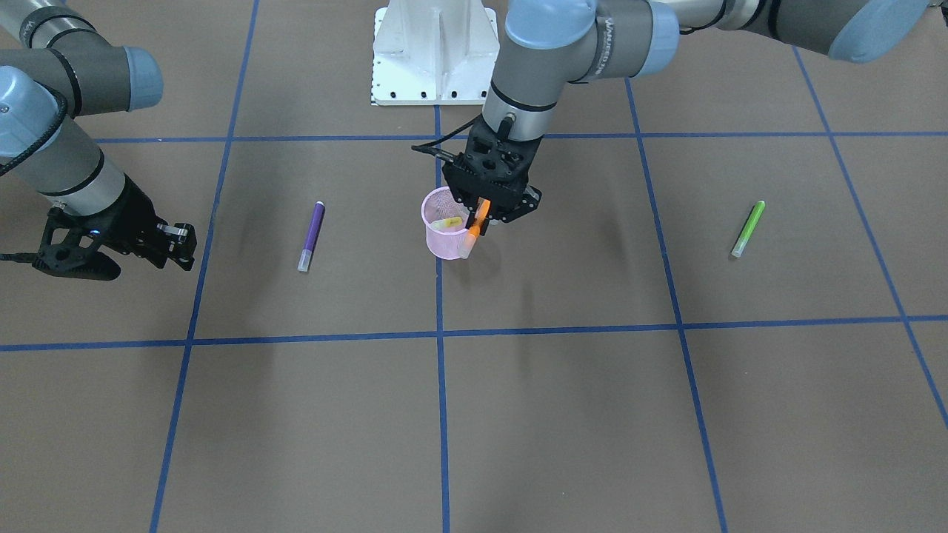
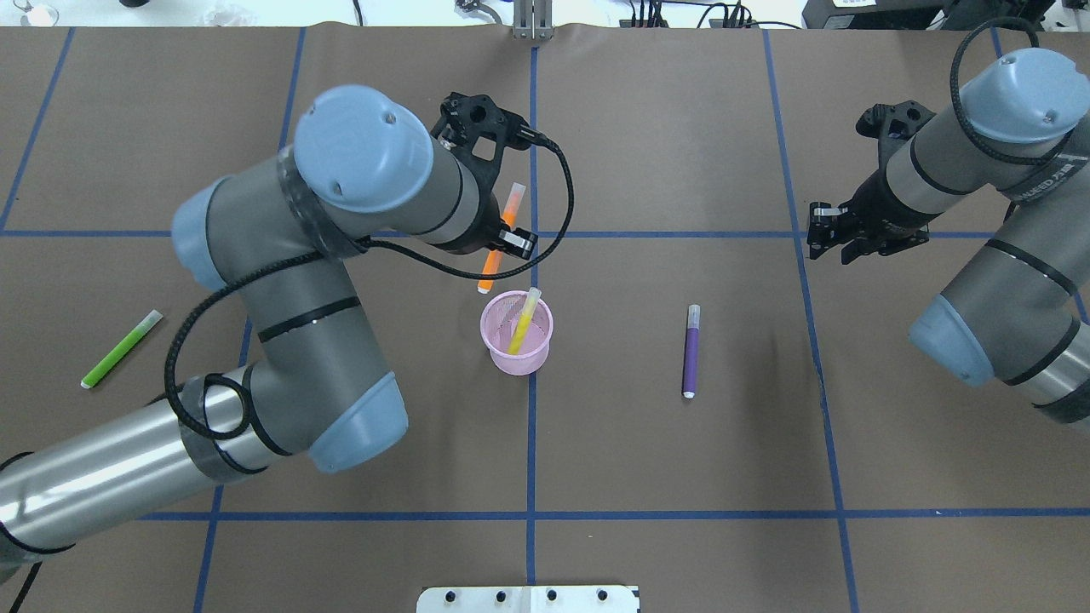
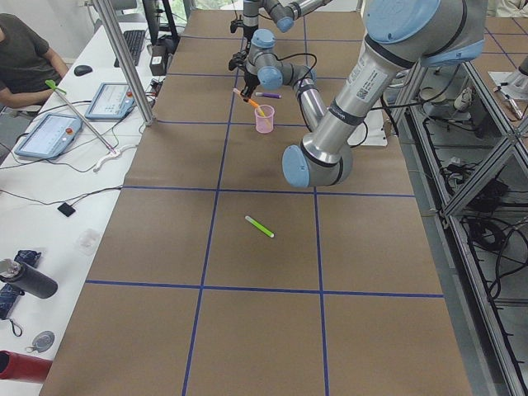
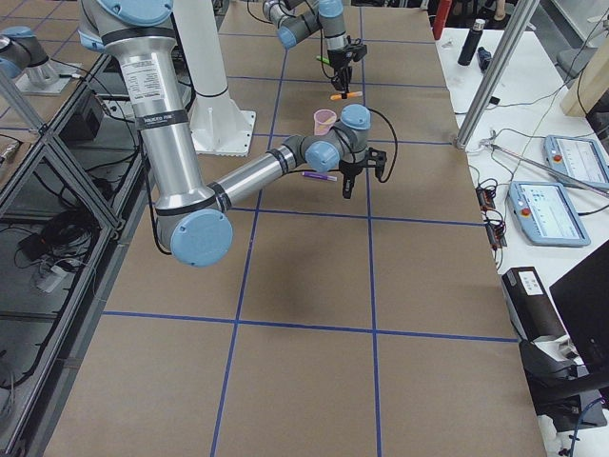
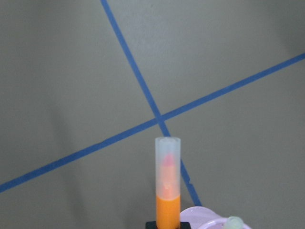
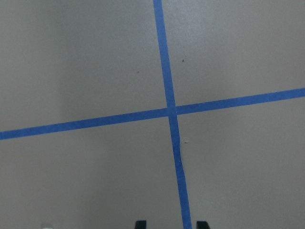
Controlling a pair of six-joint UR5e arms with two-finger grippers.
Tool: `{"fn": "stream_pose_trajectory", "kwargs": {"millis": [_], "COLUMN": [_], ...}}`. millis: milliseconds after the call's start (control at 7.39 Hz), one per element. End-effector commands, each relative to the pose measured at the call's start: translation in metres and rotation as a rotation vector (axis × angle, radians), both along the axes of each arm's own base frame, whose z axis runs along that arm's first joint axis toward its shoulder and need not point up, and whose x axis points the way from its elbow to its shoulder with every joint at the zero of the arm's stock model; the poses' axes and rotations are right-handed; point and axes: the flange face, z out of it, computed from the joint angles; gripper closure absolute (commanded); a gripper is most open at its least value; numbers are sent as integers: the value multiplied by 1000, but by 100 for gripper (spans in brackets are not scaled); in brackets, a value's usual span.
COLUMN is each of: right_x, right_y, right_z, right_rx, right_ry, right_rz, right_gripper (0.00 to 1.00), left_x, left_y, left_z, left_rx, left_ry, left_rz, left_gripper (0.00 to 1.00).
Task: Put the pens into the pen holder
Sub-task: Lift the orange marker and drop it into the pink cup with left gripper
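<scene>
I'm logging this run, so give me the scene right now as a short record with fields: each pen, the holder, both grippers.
pen holder: pink mesh cup, upright on the table
yellow pen: inside the pen holder, leaning
orange pen: held tilted near the holder's rim, not yet inside
purple pen: lying on the table
green pen: lying on the table
left gripper: closed on the orange pen
right gripper: open, empty, away from the pens

I'm holding my left arm out over the middle of the desk [image 1: 592, 414], wrist angled down, left gripper [image 1: 480, 216] pinching the orange pen [image 2: 510, 204]. My right arm is hovering toward the desk's right end, right gripper [image 1: 178, 244] empty, jaws parted.
</scene>
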Motion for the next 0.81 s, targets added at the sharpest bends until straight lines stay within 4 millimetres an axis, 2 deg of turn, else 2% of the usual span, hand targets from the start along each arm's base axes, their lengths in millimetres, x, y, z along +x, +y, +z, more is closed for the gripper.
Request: {"fn": "stream_pose_trajectory", "kwargs": {"millis": [0, 135, 406, 541, 676], "right_x": [-1, -2, -2, -3, -3], "right_y": [-1, 0, 0, 0, 1], "right_z": [3, 3, 3, 3, 2], "right_rx": [-2, -2, -2, -3, -4], "right_ry": [6, 8, 8, 7, 4], "right_rz": [2, 2, 2, -1, 1], "right_gripper": [53, 53, 52, 52, 52], "left_x": [19, 22, 25, 31, 36], "left_y": [23, 25, 27, 36, 43], "left_z": [12, 27, 32, 31, 39], "left_rx": [139, 145, 148, 143, 135], "left_ry": [103, 106, 96, 101, 92], "left_rz": [-86, -89, -91, -78, -65], "left_gripper": [100, 100, 100, 100, 100]}}
